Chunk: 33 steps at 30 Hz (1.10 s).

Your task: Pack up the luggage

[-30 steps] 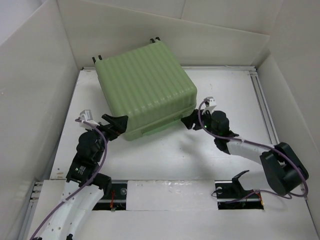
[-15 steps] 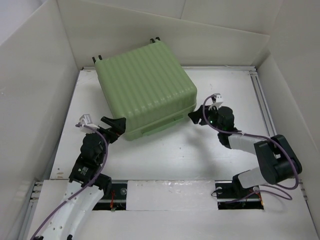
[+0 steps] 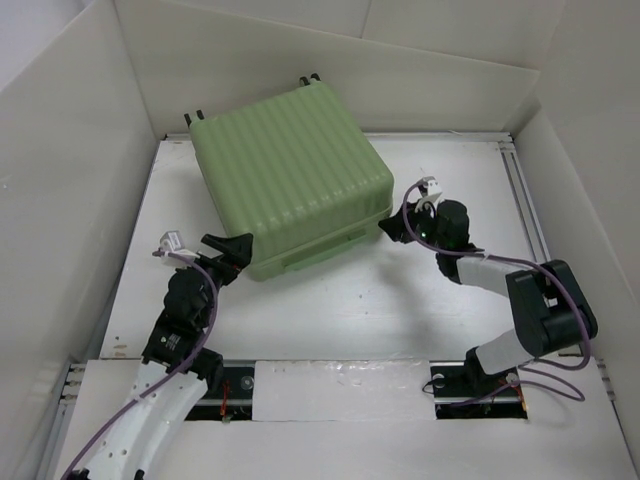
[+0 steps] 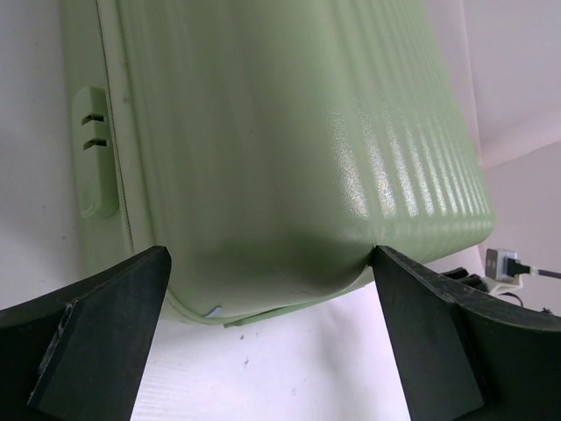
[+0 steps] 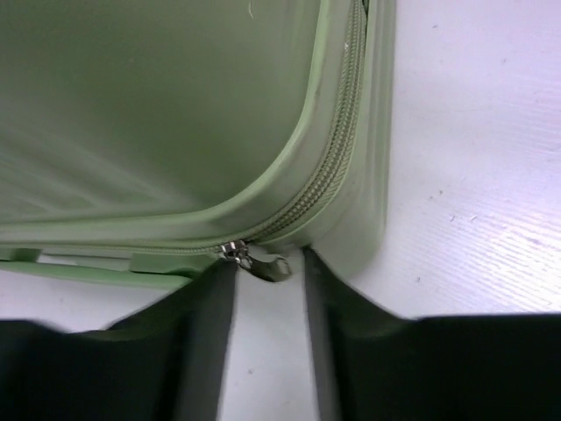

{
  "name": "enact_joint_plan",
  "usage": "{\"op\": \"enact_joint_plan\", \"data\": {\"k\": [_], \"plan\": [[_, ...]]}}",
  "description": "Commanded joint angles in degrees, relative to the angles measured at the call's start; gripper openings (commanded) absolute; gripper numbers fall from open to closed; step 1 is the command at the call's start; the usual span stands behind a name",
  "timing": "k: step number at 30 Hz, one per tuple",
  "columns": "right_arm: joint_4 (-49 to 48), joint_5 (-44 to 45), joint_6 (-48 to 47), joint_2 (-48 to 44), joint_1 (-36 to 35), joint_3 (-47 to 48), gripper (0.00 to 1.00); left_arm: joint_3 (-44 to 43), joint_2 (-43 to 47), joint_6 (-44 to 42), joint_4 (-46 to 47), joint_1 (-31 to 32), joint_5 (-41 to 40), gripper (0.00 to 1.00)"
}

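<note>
Jaws of the left gripper (image 3: 232, 252) stand wide apart just beside the near-left corner of the closed luggage (image 3: 290, 180), lying flat toward the far left of the table (image 3: 330, 310), while those of the right gripper (image 3: 388, 230), narrowly apart, flank the zipper pull (image 5: 263, 263) at its near-right corner.

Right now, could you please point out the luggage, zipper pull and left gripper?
luggage (image 3: 290, 175): top view, ribbed lid centre.
zipper pull (image 5: 264, 262): right wrist view, metal tab.
left gripper (image 4: 269, 263): left wrist view, midway between fingertips.
</note>
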<state>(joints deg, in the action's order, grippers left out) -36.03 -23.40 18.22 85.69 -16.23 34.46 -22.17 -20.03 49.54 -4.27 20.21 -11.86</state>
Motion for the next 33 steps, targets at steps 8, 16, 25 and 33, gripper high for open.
{"op": "enact_joint_plan", "data": {"k": [8, 16, 25, 33], "plan": [[-7.3, 0.19, -0.11, 3.17, -1.96, 3.17, 0.09, 2.05, 2.62, 0.21, -3.64, -0.26, -5.72, 0.59], [-7.83, 5.02, 0.94, 0.98, -5.3, 1.4, 0.0, 0.38, 5.7, -0.32, -9.79, -0.26, -10.03, 0.42], [-0.44, 12.5, 0.94, -7.64, -7.06, -0.79, 0.0, 0.9, 2.45, 3.64, -9.89, -0.26, -12.75, 0.39], [2.71, 14.08, 0.94, -10.89, -8.9, -0.8, 0.0, 3.53, -8.08, 1.61, 6.97, -0.26, -7.14, 0.35]]}}
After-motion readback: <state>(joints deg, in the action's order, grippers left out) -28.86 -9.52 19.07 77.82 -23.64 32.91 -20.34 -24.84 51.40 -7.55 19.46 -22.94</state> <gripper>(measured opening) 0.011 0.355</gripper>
